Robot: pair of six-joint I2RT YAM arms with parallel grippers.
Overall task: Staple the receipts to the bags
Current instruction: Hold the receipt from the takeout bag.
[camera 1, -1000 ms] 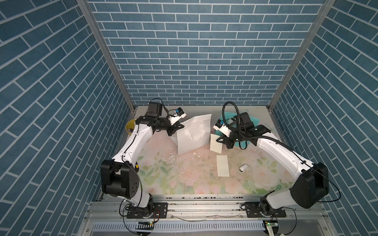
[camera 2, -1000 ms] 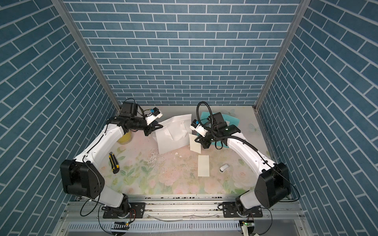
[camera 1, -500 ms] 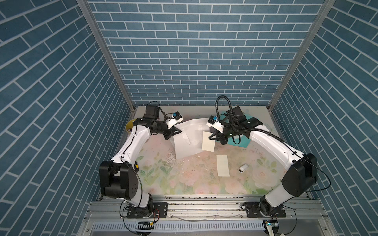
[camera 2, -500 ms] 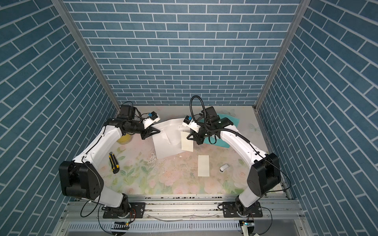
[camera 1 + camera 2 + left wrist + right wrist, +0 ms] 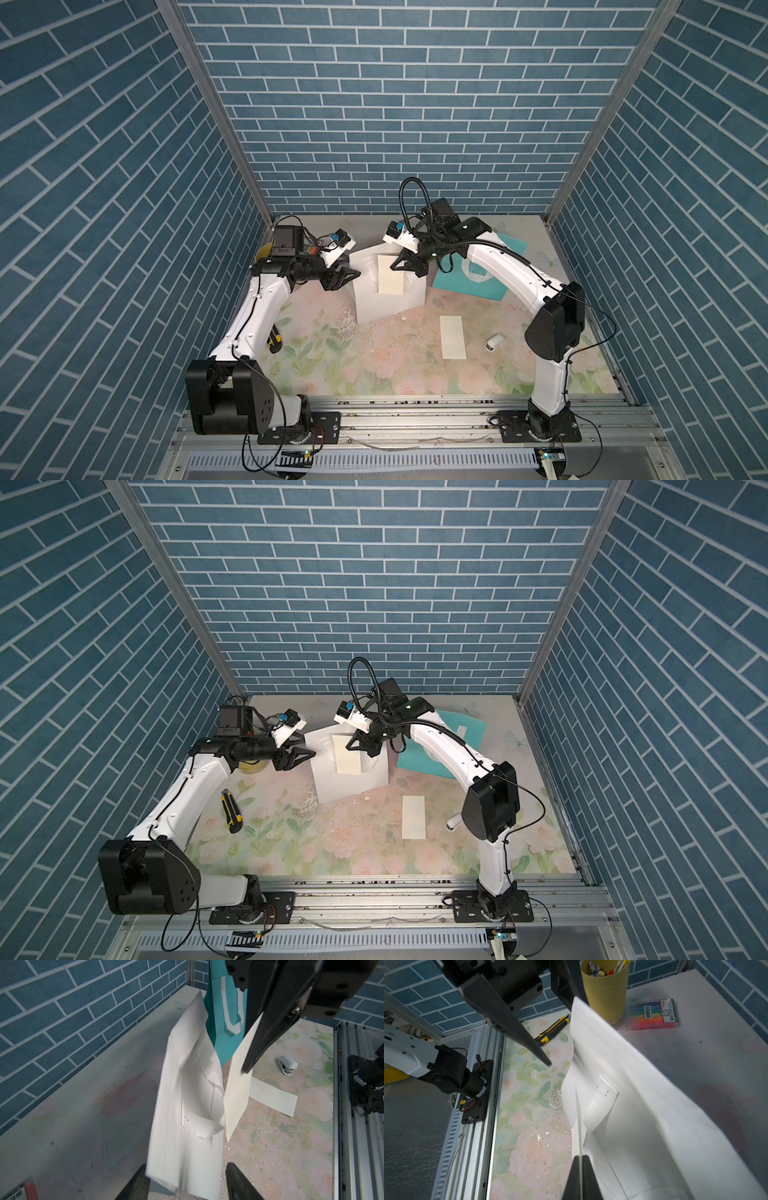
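Dangling a receipt (image 5: pixel 391 280) over the far-centre white bag (image 5: pixel 386 305), the right gripper (image 5: pixel 394 268) pinches its edge while the left gripper (image 5: pixel 351 267) gapes at the bag's left side, so the unheld bag may slide askew.

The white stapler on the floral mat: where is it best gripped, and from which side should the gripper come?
Probably the middle of the white stapler, jaws closing across its narrow width, coming straight down from above. It is small and elongated, lies low on the floral mat, with bare mat on every side, so a side approach would likely push it.
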